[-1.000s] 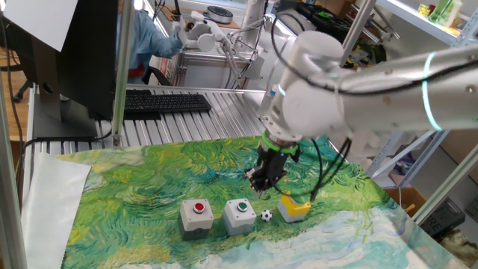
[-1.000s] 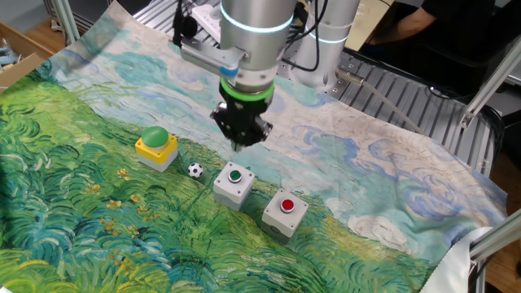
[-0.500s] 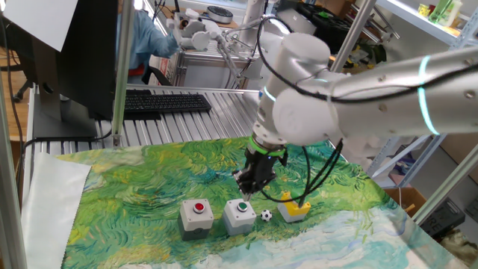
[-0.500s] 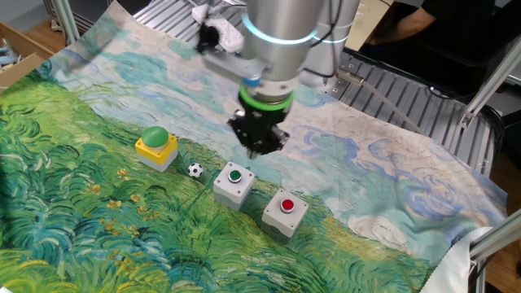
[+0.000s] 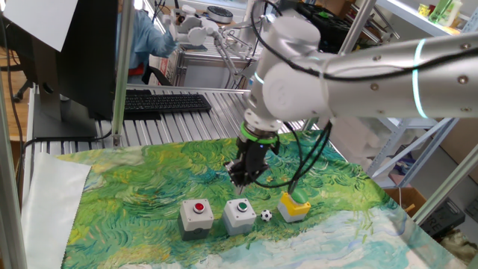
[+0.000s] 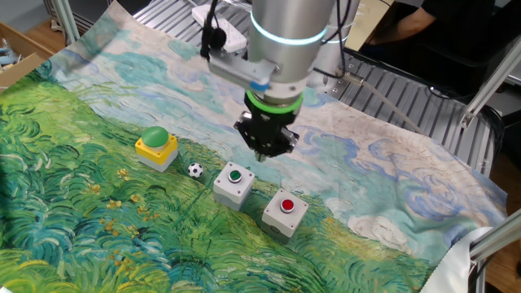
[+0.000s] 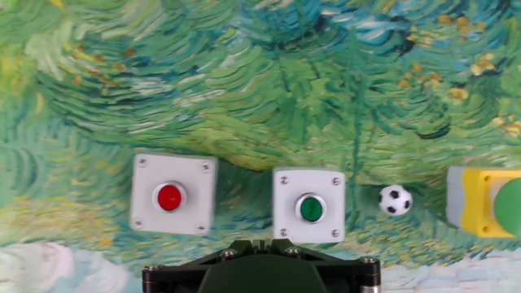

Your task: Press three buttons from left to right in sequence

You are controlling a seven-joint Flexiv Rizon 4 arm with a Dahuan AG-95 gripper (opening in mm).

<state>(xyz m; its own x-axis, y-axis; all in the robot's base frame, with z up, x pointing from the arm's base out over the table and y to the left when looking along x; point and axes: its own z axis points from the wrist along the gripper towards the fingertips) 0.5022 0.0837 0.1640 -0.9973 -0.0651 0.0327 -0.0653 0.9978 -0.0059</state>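
Three button boxes stand in a row on the painted cloth. In one fixed view they run from the left: the grey box with red button point(image 5: 196, 215), the grey box with green button point(image 5: 240, 213), the yellow box with green button point(image 5: 294, 208). They also show in the other fixed view, yellow, green point(image 6: 235, 184), red, and in the hand view, red point(image 7: 172, 195), green point(image 7: 309, 207), yellow point(image 7: 487, 203). My gripper point(image 5: 243, 178) point(image 6: 269, 150) point(image 7: 260, 242) hangs high above the row, between the two grey boxes, fingertips together, touching nothing.
A tiny soccer-patterned ball point(image 5: 267, 215) point(image 6: 194, 170) point(image 7: 396, 199) lies between the grey green-button box and the yellow box. A keyboard point(image 5: 164, 103) sits on the metal table behind the cloth. Frame posts point(image 5: 119, 75) stand at the back left.
My gripper has moved along the row toward the red-button end, now above the row between the two grey boxes. The boxes and ball have not moved.
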